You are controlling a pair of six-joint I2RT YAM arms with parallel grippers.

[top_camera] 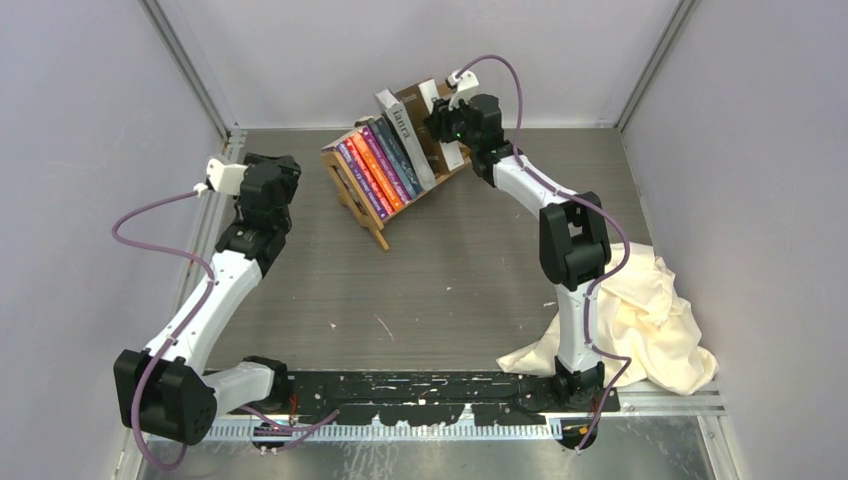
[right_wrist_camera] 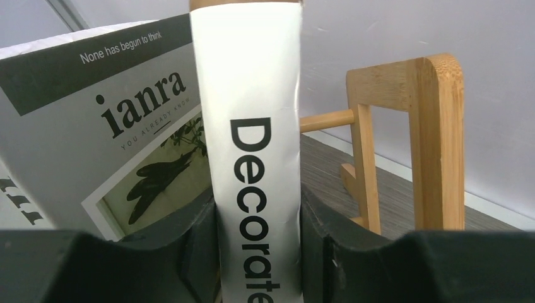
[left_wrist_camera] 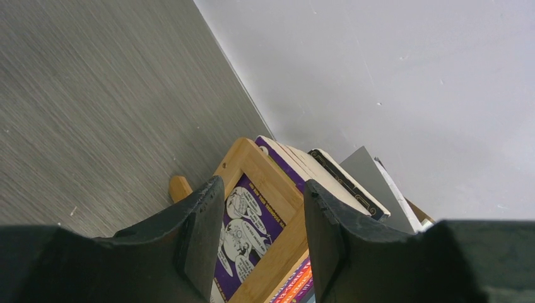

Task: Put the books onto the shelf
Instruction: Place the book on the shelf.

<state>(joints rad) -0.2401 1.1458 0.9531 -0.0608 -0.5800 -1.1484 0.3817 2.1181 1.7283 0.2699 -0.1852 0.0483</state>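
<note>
Pale grey walls close in a grey wood-grain desk [top_camera: 420,290]. The shelf [top_camera: 350,195] stands at about 12 o'clock on it, set askew so that its length runs from 8 o'clock to 2 o'clock.

The books lean in a row inside the shelf. A purple book [top_camera: 362,180] is nearest the 8 o'clock end, followed by a red, an orange, another purple and two blue books [top_camera: 395,160]. Next comes a grey book [right_wrist_camera: 94,126] with "ianra" on its cover. At the 2 o'clock end is a white book [right_wrist_camera: 255,158] with "Decorate" printed down its spine.

Your right gripper [right_wrist_camera: 258,211] is clamped on the white book, with one finger pressed against each side of the spine. The book stands upright between the grey book and the shelf's wooden end frame. You cannot tell from these views whether its lower edge rests on the slats.

Your left gripper [left_wrist_camera: 264,186] sits at about 10 o'clock on the desk, near the shelf's 8 o'clock end but apart from it. Its fingers stand apart with nothing between them. Beyond them, the wrist view shows the shelf's near end frame and the purple book's cartoon cover.

A cream cloth [top_camera: 650,320] lies crumpled at 4 o'clock, against the base of your right arm.
</note>
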